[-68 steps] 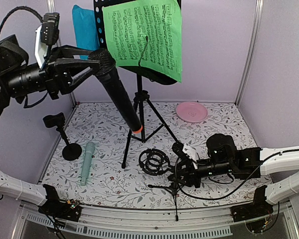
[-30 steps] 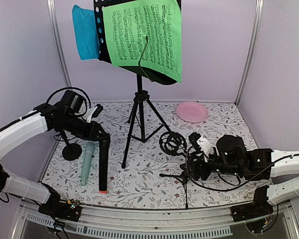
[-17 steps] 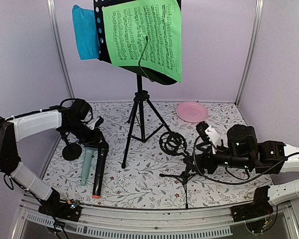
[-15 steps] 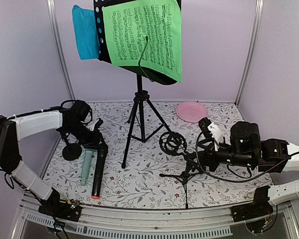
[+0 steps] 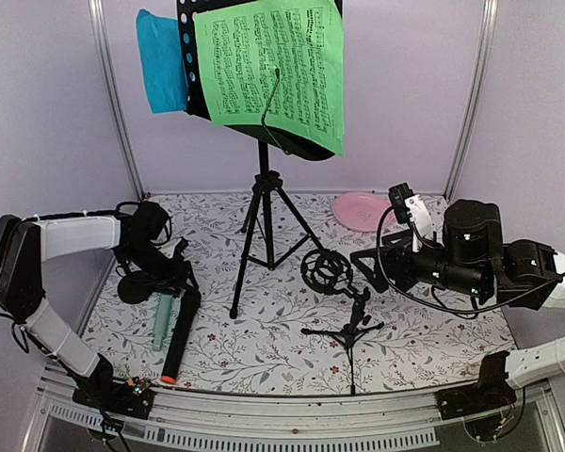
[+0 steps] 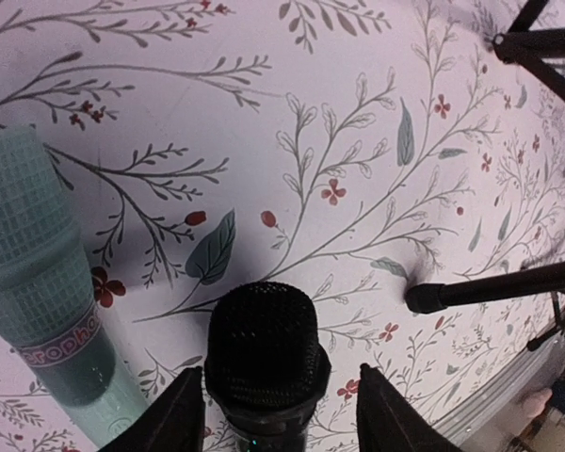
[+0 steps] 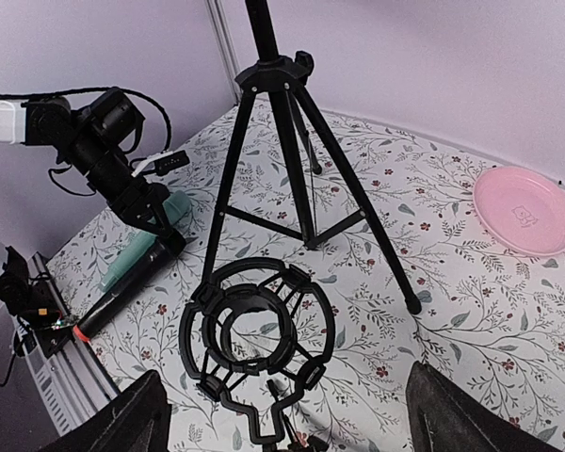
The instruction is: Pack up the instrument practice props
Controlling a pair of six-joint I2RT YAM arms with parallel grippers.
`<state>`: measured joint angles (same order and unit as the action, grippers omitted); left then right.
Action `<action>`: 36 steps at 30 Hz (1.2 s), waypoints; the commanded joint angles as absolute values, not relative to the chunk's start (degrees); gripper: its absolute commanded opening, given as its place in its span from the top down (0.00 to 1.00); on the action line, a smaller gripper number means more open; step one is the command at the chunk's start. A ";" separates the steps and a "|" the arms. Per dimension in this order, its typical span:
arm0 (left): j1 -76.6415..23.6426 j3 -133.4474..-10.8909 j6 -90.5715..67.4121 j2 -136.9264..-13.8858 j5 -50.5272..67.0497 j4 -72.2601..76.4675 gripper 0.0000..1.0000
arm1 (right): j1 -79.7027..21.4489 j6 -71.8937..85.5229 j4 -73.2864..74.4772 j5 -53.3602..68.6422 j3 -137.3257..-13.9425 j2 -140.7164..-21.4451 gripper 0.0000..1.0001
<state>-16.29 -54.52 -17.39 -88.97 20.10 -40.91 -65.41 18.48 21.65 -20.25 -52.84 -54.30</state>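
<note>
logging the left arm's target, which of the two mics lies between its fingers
The black microphone: its mesh head lies between the left fingers, while the mint-green microphone lies beside it, outside them.

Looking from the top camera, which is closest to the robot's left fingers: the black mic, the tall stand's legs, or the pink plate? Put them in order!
1. Black mic: lying on the table with its head right between the left fingers.
2. Stand legs: in the middle of the table.
3. Pink plate: far away, at the back right.
</note>
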 commanded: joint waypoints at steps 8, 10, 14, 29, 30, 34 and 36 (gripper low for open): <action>-15.48 -55.36 -16.73 -85.69 19.56 -39.40 0.15 | -65.38 17.78 22.08 -29.03 -60.27 -60.68 0.08; -15.49 -56.27 -16.33 -84.72 19.41 -40.01 0.09 | -65.32 17.71 21.58 -30.61 -60.77 -60.97 0.06; -15.45 -58.12 -15.30 -82.12 19.19 -40.30 0.01 | -65.30 17.35 20.13 -32.11 -61.17 -60.63 0.04; -15.52 -62.66 -9.76 -68.62 14.34 -33.50 0.01 | -57.94 17.39 18.19 -32.35 -64.11 -57.33 0.01; -15.55 -62.67 -9.42 -67.38 14.03 -32.50 0.01 | -56.18 17.28 18.31 -31.28 -64.15 -57.03 0.01; -15.53 -60.76 -7.52 -61.54 12.36 -26.43 0.01 | -46.52 17.81 21.95 -23.86 -65.59 -57.13 0.01; -15.56 -59.55 -5.53 -58.58 11.67 -23.48 0.01 | -40.45 20.45 25.19 -19.05 -67.41 -58.50 0.01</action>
